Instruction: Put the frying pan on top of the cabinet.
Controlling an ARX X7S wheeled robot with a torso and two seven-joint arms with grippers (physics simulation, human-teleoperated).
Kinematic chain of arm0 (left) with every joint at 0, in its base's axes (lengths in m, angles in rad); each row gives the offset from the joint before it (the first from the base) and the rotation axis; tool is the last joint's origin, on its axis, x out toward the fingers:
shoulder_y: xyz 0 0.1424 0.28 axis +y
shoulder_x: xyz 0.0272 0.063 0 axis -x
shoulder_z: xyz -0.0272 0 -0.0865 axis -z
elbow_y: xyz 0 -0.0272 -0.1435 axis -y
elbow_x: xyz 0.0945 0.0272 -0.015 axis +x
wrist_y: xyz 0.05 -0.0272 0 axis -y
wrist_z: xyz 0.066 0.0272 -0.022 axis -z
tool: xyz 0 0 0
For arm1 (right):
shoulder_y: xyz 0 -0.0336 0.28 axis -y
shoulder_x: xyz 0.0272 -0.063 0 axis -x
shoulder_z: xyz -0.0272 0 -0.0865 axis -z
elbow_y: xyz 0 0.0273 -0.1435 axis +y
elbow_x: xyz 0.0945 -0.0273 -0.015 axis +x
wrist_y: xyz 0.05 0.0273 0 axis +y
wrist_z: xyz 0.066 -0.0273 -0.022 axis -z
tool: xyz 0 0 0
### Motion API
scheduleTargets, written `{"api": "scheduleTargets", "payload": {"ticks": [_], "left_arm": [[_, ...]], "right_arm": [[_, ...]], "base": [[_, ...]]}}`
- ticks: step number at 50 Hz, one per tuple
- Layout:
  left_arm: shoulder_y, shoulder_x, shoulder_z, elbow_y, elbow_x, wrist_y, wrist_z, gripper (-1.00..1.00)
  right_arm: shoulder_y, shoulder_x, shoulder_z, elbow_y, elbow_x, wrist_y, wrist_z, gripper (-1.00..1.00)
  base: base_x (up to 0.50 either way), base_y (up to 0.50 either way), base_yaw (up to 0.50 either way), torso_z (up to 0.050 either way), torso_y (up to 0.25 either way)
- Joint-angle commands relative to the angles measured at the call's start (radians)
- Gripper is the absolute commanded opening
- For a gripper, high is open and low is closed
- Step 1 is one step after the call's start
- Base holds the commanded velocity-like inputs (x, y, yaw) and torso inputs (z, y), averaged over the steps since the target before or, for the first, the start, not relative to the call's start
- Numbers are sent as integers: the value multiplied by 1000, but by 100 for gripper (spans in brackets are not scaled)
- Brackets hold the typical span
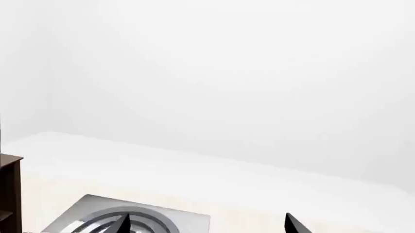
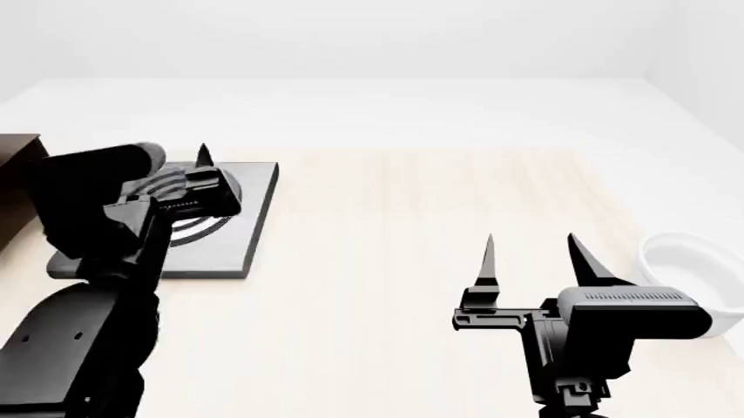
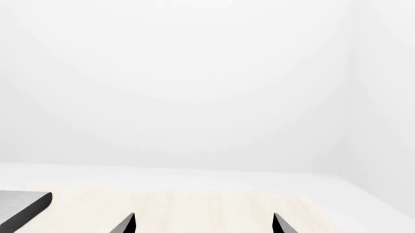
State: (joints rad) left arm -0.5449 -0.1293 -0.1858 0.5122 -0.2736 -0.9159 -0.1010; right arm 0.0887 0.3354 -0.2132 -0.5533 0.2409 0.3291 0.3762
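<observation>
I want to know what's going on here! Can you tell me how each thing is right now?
left gripper: jaws open, empty, above the hob plate
right gripper: jaws open, empty, over the bare table
hob plate: flat on the table, nothing seen on it
cabinet: upright, only an edge in view
white bowl: upright on the table, looks empty
frying pan: not in view

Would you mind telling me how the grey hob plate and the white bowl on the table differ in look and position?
The hob plate is a flat, square grey slab with concentric rings, while the bowl is round, white and hollow. The hob plate lies at the robot's left, partly hidden by the left arm; the bowl sits at the far right, partly behind the right gripper. The left gripper hangs over the hob plate; nothing is over the bowl. Both rest on the pale table.
</observation>
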Motion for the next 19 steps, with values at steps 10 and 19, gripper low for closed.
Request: {"api": "scheduleTargets", "payload": {"ticks": [10,19], "left_arm": [[393,29,117,228,-8,217,99,100],[402,19,139,219,-8,232,87,100]], "right_arm": [[-4,1,-17,29,-35,-29,18,100],[-5,4,-20,29,-34,-30,19,100]], "base": [[0,0,0,0,0],[0,0,0,0,0]]}}
